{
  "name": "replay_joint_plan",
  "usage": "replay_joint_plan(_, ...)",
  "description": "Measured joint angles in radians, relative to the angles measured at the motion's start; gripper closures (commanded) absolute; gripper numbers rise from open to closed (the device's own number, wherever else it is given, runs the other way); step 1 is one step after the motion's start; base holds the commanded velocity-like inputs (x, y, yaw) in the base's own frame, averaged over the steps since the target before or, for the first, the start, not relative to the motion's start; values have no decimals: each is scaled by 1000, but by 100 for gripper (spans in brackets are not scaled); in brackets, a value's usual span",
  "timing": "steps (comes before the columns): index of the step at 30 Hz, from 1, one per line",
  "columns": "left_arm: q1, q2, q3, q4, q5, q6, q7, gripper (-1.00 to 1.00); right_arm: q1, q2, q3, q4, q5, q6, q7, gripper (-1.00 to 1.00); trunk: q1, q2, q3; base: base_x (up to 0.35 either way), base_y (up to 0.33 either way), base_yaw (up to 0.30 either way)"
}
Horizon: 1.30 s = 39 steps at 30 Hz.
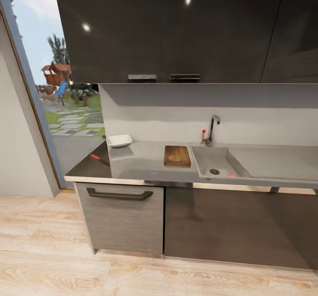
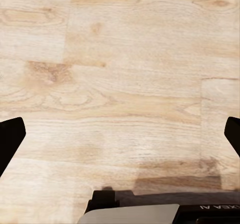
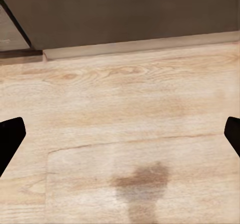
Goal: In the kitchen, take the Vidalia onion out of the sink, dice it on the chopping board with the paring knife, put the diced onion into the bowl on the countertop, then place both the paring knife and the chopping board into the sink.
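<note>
In the head view the grey countertop [image 1: 145, 161] runs across the picture over dark cabinets. The steel sink [image 1: 213, 161] is set into it, with the chrome tap [image 1: 212, 129] behind. A small pink Vidalia onion [image 1: 232, 175] lies at the sink's near edge, close to the drain. The brown chopping board [image 1: 177, 155] rests just left of the sink. Further left, the white bowl [image 1: 119, 140] stands by the wall and the paring knife [image 1: 99, 159] lies near the counter's left end. My left gripper [image 2: 120, 136] and right gripper [image 3: 120, 136] are open, both over bare wooden floor.
Dark upper cabinets [image 1: 176, 29] hang over the counter. A drawer with a dark handle [image 1: 119, 194] sits below the knife. A window or doorway [image 1: 62, 93] opens at the left beside a grey wall. Wooden floor [image 1: 132, 274] lies between me and the cabinets.
</note>
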Motion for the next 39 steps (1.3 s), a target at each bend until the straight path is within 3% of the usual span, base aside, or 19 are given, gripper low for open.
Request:
replay_joint_plan(16, 0, 0, 1, 0, 0, 0, 1, -100, 0, 0, 0, 0, -1, 0, 1, -100, -61, 112, 50, 0, 0, -92)
replay_joint_plan(39, 0, 0, 1, 0, -1, 0, 1, -100, 0, 0, 0, 1, -1, 0, 0, -100, -150, 273, 122, 0, 0, -6)
